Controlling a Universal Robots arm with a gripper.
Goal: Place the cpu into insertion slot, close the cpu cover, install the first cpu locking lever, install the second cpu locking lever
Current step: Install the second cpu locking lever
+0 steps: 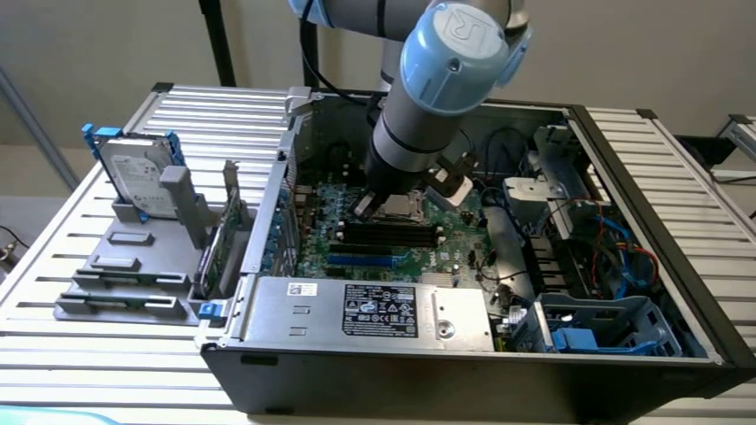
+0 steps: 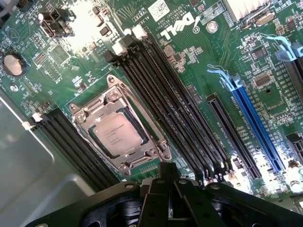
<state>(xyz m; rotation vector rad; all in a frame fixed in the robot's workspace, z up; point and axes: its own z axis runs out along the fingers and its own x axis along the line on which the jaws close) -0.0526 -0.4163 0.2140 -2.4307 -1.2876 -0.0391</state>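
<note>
**Q:** Wrist view: what lies on the green Dell motherboard (image 2: pixel 199 56)?

**A:** The insertion slot (image 2: pixel 119 128), a small square black socket with a silvery metal rim, sits between two banks of long black memory slots (image 2: pixel 170 109). The cpu (image 2: pixel 118 134), a flat square chip with a silvery metal face, is seated in that socket. The cpu cover (image 2: pixel 142 116), a thin silvery metal plate with a central window, lies closed flat over the socket, framing the chip's face through the window. A long blue expansion slot (image 2: pixel 258 120) lies on the far side of the nearer memory bank from the socket, and a round silvery coin battery (image 2: pixel 13 65) lies beyond the other bank.

**Q:** Where is the gripper relative to the socket?

**A:** The black gripper (image 2: pixel 168 189) hangs above the board just beside the socket's edge, apart from the cover. Its fingers appear pressed close together, with nothing held between them.

**Q:** What does the exterior view add?

**A:** The grey and blue Universal Robots arm (image 1: pixel 437 80) reaches down into the open black computer case (image 1: pixel 473 372), ending directly over the socket (image 1: pixel 396 209). A silvery power supply box (image 1: pixel 366 312) sits nearer the camera than the socket. To the exterior view's left of the case, a silvery hard drive (image 1: pixel 136 177) stands upright in a grey holder (image 1: pixel 130 257) on the ribbed metal table (image 1: pixel 71 345).
</note>
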